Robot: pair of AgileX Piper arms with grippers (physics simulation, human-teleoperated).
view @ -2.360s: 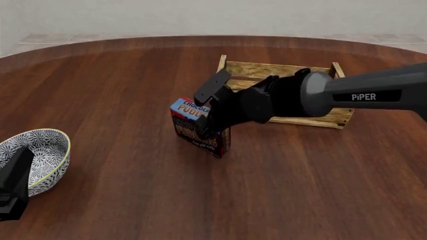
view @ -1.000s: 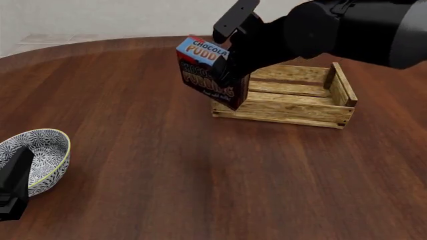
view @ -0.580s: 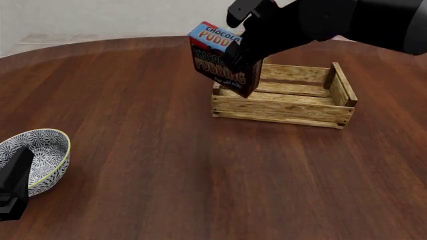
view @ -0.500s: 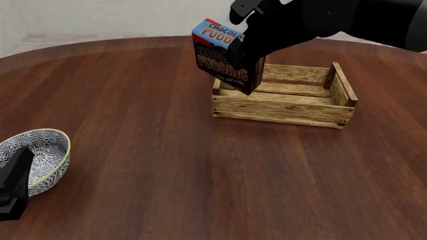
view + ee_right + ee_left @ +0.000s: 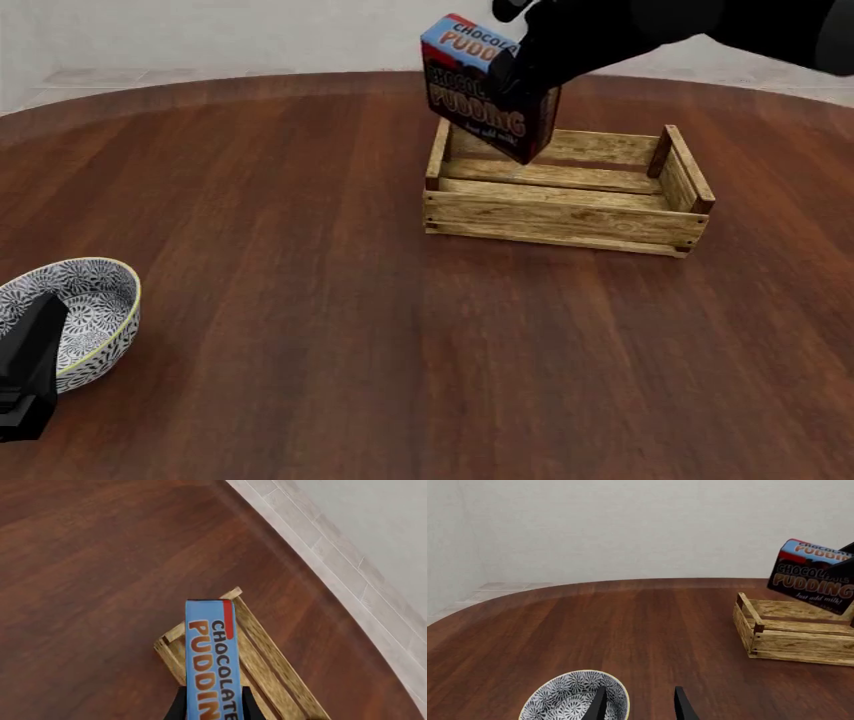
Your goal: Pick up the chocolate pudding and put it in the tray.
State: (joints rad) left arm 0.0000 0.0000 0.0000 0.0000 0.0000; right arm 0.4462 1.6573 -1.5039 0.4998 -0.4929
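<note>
The right end effector (image 5: 523,62) is clamped on the chocolate pudding (image 5: 486,90), holding it tilted in the air above the tray's (image 5: 561,217) left end, high enough to clear the boards. The left end effector (image 5: 639,707) sits parted and empty by the bowl (image 5: 74,315).

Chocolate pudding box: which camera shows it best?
The front view: the chocolate pudding hangs whole above the tray. The left wrist view cuts its far edge; the right wrist view shows only its blue top.

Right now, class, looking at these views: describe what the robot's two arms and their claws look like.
Both are plain black. The right arm has bulky, rounded, smooth segments. The left claw ends in two thin, tapering black fingers; from the front it looks blocky and angular. No cables or markings are visible.
</note>
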